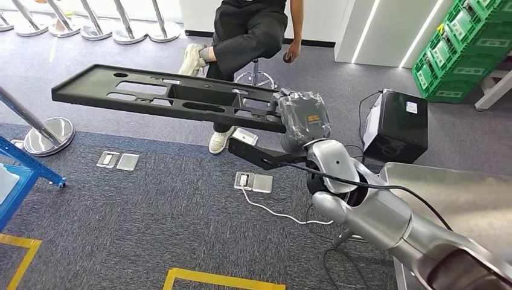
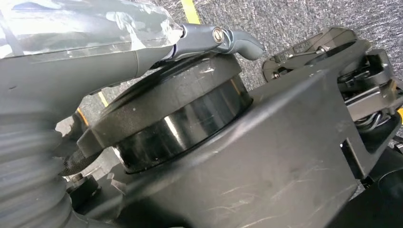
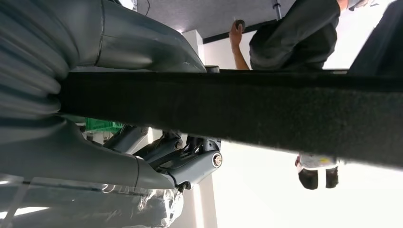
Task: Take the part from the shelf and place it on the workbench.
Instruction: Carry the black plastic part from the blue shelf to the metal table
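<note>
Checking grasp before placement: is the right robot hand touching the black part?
Touching. The head view shows the right robot hand gripping one end of the long black part, held level above the carpet; in the right wrist view its fingers wrap the part's edge.

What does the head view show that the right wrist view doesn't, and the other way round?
Head view alone: the whole long black part with its cutouts, held out over the carpet, the silver right arm, the black box, floor outlets and stanchion bases. Right wrist view alone: the part's felt-like edge close up and the fingers beneath it. Both: the right hand holding the part, the seated person and the green crates.
</note>
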{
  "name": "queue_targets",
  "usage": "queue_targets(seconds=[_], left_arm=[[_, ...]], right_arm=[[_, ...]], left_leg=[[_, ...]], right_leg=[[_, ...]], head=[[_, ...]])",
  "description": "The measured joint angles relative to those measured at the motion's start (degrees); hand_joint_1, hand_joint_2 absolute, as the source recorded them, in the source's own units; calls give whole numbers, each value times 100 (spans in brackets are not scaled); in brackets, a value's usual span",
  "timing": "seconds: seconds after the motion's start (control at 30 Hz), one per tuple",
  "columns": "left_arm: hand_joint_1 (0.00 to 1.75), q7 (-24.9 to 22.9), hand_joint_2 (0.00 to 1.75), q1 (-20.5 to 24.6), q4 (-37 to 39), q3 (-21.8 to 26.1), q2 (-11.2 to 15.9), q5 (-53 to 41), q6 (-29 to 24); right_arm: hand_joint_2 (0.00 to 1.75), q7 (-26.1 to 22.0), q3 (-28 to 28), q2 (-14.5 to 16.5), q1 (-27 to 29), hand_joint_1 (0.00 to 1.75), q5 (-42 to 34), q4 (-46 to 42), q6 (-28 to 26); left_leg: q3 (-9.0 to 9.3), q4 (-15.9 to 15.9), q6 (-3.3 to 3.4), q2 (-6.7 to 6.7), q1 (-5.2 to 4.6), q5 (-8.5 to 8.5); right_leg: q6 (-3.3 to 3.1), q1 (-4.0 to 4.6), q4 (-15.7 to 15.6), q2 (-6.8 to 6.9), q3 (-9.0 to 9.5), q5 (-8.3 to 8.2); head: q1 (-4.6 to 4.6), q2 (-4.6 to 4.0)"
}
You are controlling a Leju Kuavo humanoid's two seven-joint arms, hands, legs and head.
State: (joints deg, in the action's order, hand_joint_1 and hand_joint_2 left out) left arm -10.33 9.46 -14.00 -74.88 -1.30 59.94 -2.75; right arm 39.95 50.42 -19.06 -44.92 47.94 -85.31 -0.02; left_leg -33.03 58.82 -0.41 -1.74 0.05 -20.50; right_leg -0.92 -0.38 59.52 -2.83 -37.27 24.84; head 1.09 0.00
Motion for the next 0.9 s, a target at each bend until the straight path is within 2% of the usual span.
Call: queue_targets(seconds=[0.07,0.13,0.17,0.2,0.23,0.3,0.37,0.43,0.5,0.53,0.57,0.63,0.67,0.7,0.73,0.77,0.83,0.87,0.9], left_arm=[[0,1,175,-3,-2,-2,-6,-5,0],[0,3,175,-8,-3,-8,-8,-14,0],[0,4,175,-10,-3,-11,-8,-20,0],[0,5,175,-11,-3,-13,-8,-26,1],[0,6,175,-11,-3,-13,-8,-34,1],[0,5,175,-11,-3,-13,-8,-48,2],[0,5,175,-12,-3,-13,-8,-55,3],[0,4,175,-13,-2,-13,-8,-55,4],[0,1,175,-13,-1,-13,-1,-55,3],[0,-1,175,-12,-1,-13,3,-56,3],[0,-2,175,-6,0,-13,7,-57,2],[0,-1,175,21,-1,-13,7,-60,4],[0,1,175,37,-1,-13,7,-62,5],[0,1,175,48,-1,-13,7,-63,7],[0,1,175,53,-1,-13,7,-63,8],[0,-2,175,49,-1,-13,7,-64,9],[0,-9,175,26,0,-14,7,-67,9],[0,-11,175,16,0,-14,7,-69,9],[0,-10,175,8,0,-15,6,-71,10]], right_arm=[[175,-2,0,-12,-10,175,-1,16,0],[175,-4,3,-19,-20,175,-6,31,-1],[175,-4,5,-20,-22,175,-11,41,-1],[175,-3,7,-23,-21,175,-19,51,-2],[175,-3,8,-26,-20,175,-28,61,-2],[175,-3,5,-35,-23,175,-42,68,-2],[175,-3,1,-39,-29,175,-47,68,-3],[175,-2,-1,-40,-33,175,-47,68,-3],[175,-1,-5,-44,-33,175,-32,68,-1],[175,1,-11,-46,-34,175,-15,68,3],[175,1,-16,-47,-33,175,6,68,9],[175,1,-23,-46,-27,175,43,68,30],[175,1,-26,-45,-19,175,54,68,43],[175,2,-28,-45,-10,175,62,68,55],[175,2,-31,-45,-1,175,66,68,63],[175,2,-33,-45,6,175,70,68,70],[175,1,-39,-46,9,175,78,68,76],[175,1,-44,-46,10,175,82,68,76],[175,2,-47,-46,11,175,88,68,76]], left_leg=[[29,-70,57,54,27,43],[28,-87,82,105,24,62],[23,-82,87,128,18,62],[22,-75,89,148,13,59],[23,-68,90,166,9,54],[33,-52,81,195,2,33],[27,-32,52,223,-26,12],[19,-26,11,255,-47,2],[32,1,-42,266,-57,-40],[8,98,-71,253,-58,-120],[-67,307,-102,234,-57,-258],[-365,1016,-148,209,-43,-632],[-515,1368,-165,209,-41,-768],[-602,1577,-175,209,-39,-807],[-599,1580,-180,209,-33,-734],[-501,1368,-180,204,-22,-560],[-196,636,-173,116,13,-162],[-78,320,-156,63,27,-58],[-20,140,-133,19,32,-24]], right_leg=[[58,14,286,56,-119,193],[93,7,999,166,-441,543],[98,0,1339,202,-597,657],[95,-3,1522,226,-676,677],[82,-4,1480,238,-649,590],[23,13,786,293,-305,225],[-45,64,121,387,19,33],[-81,99,-42,400,90,54],[-116,60,-78,354,103,46],[-142,38,-97,340,116,41],[-166,17,-116,329,130,35],[-199,14,-115,299,137,38],[-204,15,-109,277,138,41],[-206,15,-102,250,139,45],[-204,13,-92,216,140,49],[-199,10,-79,177,143,54],[-171,11,-48,99,137,68],[-151,16,-28,61,119,70],[-124,19,-16,33,96,62]], head=[[-59,0],[-162,0],[-213,0],[-259,0],[-308,0],[-393,0],[-456,0],[-469,0],[-460,0],[-441,0],[-411,0],[-333,0],[-304,0],[-283,0],[-262,0],[-242,0],[-201,0],[-185,0],[-177,0]])
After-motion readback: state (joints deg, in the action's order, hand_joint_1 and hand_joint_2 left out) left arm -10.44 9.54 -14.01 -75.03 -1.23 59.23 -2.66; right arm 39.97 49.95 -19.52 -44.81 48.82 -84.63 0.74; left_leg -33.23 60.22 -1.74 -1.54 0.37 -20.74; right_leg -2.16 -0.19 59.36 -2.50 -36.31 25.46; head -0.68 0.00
